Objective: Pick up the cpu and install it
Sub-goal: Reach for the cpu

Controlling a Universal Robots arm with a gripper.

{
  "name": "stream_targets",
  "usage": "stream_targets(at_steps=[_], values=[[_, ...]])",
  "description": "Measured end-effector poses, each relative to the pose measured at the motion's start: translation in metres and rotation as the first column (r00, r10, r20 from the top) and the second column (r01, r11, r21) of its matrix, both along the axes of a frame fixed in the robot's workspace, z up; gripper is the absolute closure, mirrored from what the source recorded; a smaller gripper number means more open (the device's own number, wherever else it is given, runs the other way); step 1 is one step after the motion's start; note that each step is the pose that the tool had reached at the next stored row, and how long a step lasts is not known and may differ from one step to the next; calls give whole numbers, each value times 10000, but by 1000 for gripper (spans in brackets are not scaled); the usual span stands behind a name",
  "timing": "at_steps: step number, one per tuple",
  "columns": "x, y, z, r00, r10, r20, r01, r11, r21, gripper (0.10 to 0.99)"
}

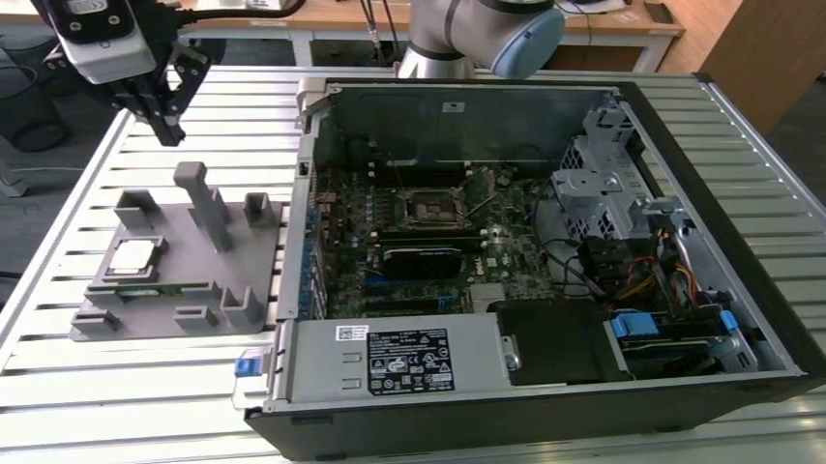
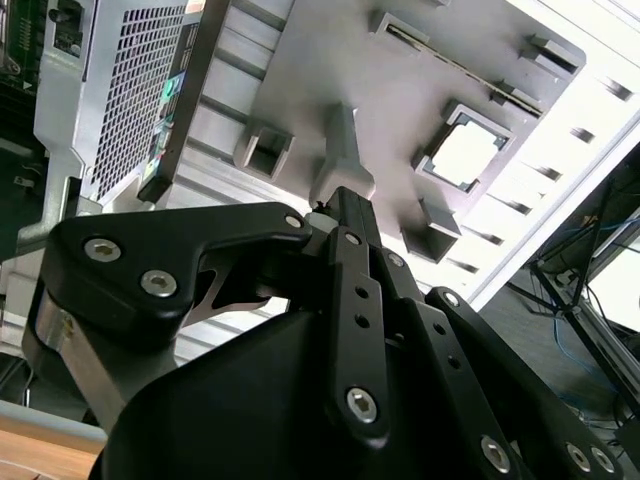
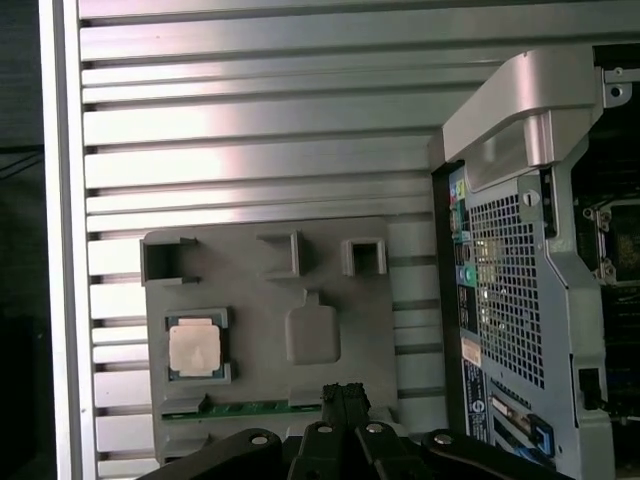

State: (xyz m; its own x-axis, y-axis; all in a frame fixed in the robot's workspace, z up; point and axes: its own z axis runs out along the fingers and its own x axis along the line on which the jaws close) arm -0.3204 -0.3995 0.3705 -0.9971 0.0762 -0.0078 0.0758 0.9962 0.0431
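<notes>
The cpu, a small square chip with a silvery top, lies flat in a recess of the grey holder block on the slatted table, at the exterior view's left. It also shows in both wrist views. My gripper hangs well above the table, beyond the block's far end, shut with nothing between its fingers. In both wrist views the black fingertips sit pressed together, apart from the chip. The motherboard's black socket sits inside the open computer case.
A green memory stick lies in a slot of the holder block beside the chip. Grey posts rise from the block. The case's raised wall stands between the block and the motherboard. The arm's base is behind the case.
</notes>
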Motion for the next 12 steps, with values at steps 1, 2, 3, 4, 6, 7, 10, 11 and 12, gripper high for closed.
stream_targets(at_steps=[1, 2, 3, 4, 6, 7, 10, 11, 12], values=[[-8, -5, -1, 10000, -1, 0, 1, 10000, 0, 980], [-16, -10, -1, 10000, 0, 0, 0, 10000, 0, 980], [-24, -15, -2, 10000, 0, 0, 0, 10000, 0, 980], [-33, -21, -3, 10000, -1, 0, 1, 10000, 0, 980], [-49, -30, -5, 10000, -1, 0, 1, 10000, 0, 980], [-56, -34, -6, 10000, -1, 0, 1, 10000, 0, 980], [-80, -42, -7, 10000, -1, 0, 1, 10000, 0, 980], [-88, -44, -8, 10000, -1, 0, 1, 10000, 0, 980], [-96, -46, -8, 10000, -1, -1, 1, 10000, 0, 980]])
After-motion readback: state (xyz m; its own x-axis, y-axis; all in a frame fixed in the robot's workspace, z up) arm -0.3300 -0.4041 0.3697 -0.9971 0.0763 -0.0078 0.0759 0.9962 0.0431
